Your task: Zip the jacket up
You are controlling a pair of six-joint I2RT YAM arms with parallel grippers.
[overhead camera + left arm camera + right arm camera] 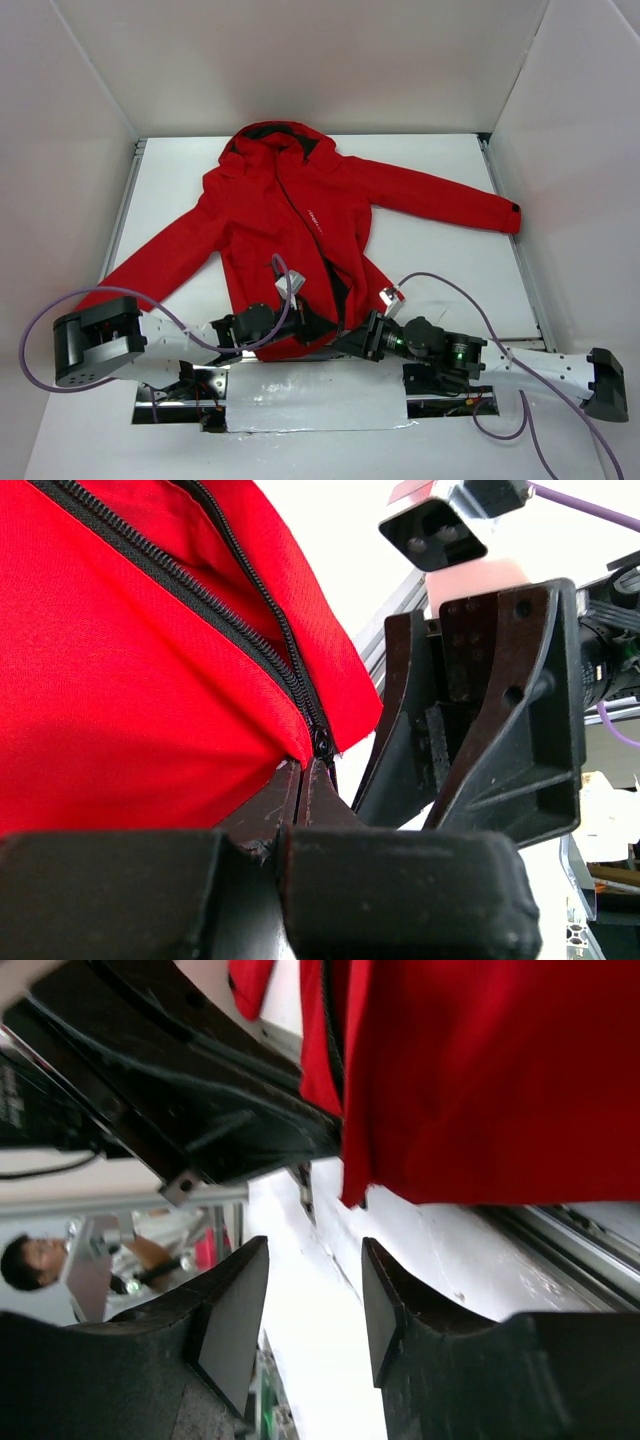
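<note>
The red hooded jacket (290, 215) lies flat on the white table (440, 260), hood far, hem towards the arms. Its black front zipper (230, 620) runs down to the hem, where two tooth rows meet at a small black end piece (322, 742). My left gripper (310, 322) (305, 765) is shut, its tips pinching the hem right at that zipper end. My right gripper (350, 342) (315, 1245) is open and empty just beside it, its fingers (235, 1300) a little short of the hem's edge (450, 1080). The right gripper also shows in the left wrist view (480, 730).
White walls (580, 120) enclose the table on three sides. A silver taped strip (310, 400) runs along the near edge between the arm bases. Purple cables (450, 285) loop over both arms. The jacket's sleeves (450, 200) spread out left and right.
</note>
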